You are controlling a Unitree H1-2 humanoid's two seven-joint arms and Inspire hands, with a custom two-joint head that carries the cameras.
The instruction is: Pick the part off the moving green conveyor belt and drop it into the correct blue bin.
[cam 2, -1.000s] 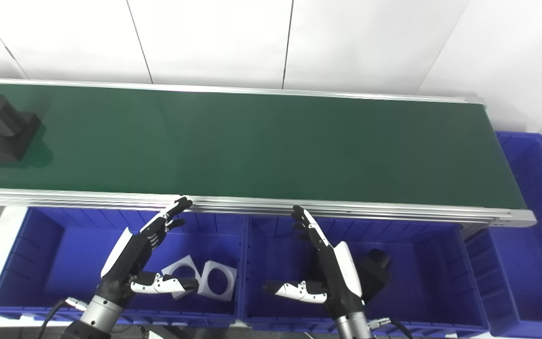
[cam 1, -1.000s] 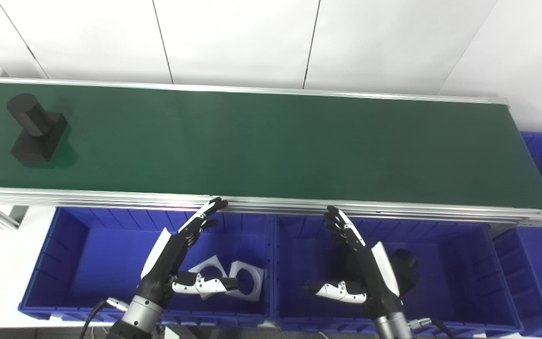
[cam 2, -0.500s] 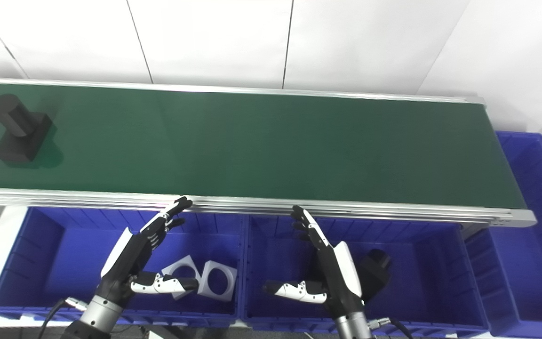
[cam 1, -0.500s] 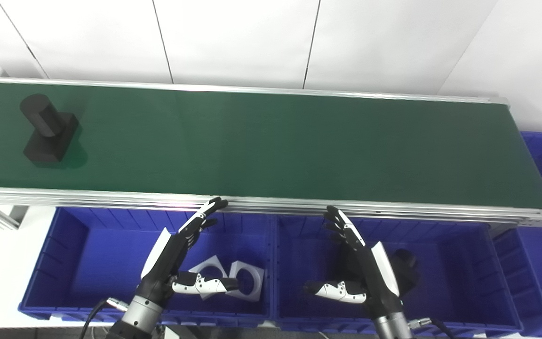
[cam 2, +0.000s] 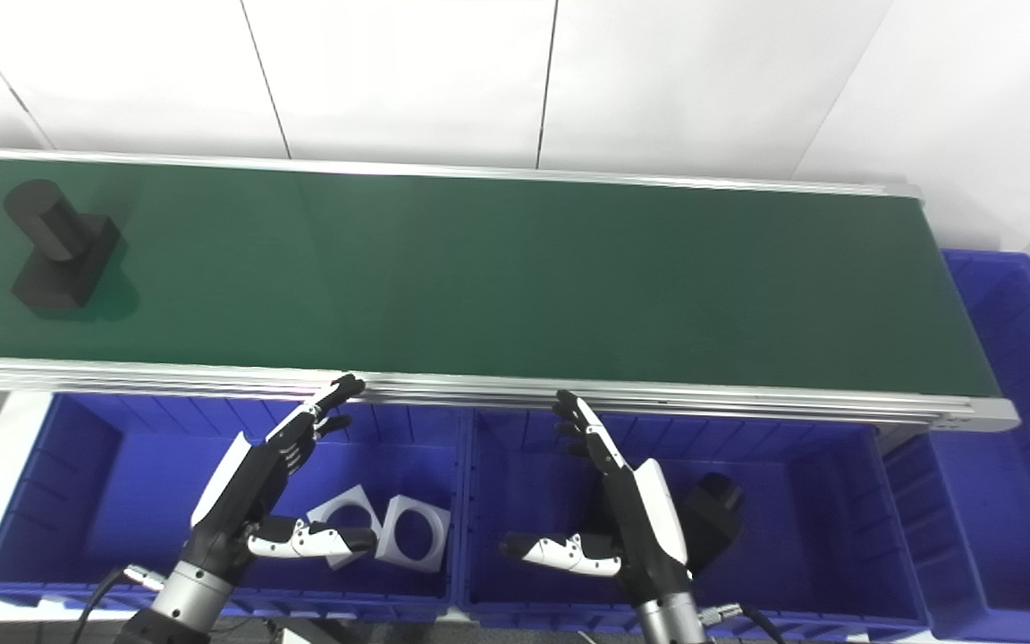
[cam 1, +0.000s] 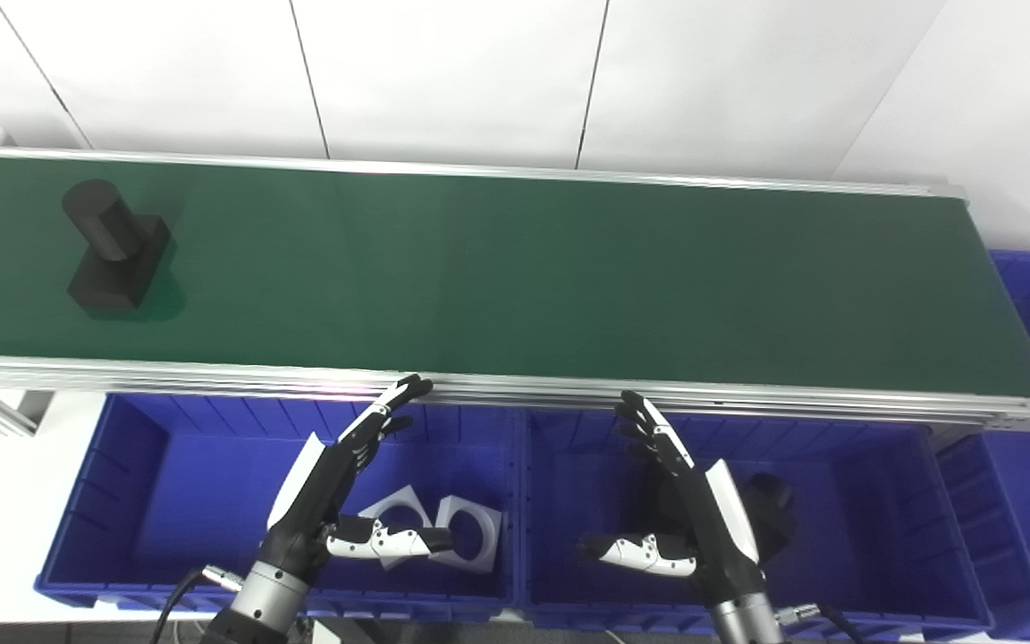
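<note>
On belt (cam 1: 515, 268), black cylinder-on-block part (cam 1: 113, 246)

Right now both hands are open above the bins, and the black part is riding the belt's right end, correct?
Not quite. The black part is at the belt's left end, as the left eye view shows. The left hand and right hand are open above the bins.

The belt (cam 1: 515, 268) is plain dark green with silver rails; the part (cam 1: 113, 246) at nine o'clock is matte black. The bins (cam 1: 166, 483) are blue, holding white pieces (cam 1: 466, 532). Both hands (cam 1: 336, 487) are black and white.
</note>
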